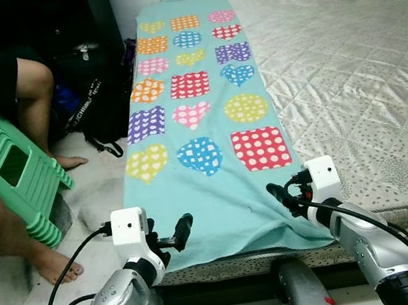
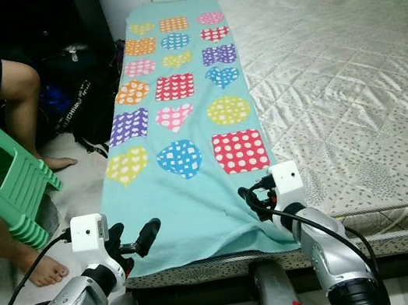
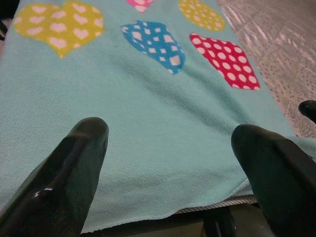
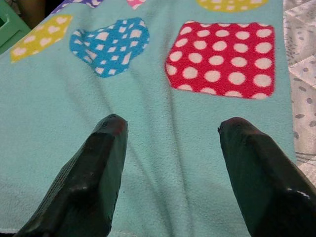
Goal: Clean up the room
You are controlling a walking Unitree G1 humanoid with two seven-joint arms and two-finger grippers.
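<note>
Both my left fingers (image 3: 74,163) and right fingers (image 4: 108,163) spread wide, empty, over the near edge of the turquoise blanket (image 1: 218,189) on the mattress (image 1: 348,72).

Blanket (image 1: 206,120) on mattress (image 1: 349,79) left side; stool (image 1: 9,167), bag (image 1: 96,100) left of mattress

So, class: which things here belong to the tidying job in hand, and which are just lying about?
Part of the job:
- teal blanket, spread flat along the mattress
- left hand, open at the blanket's near edge
- right hand, open over its near right corner

Just lying about:
- green stool
- black bag
- seated person's leg
</note>
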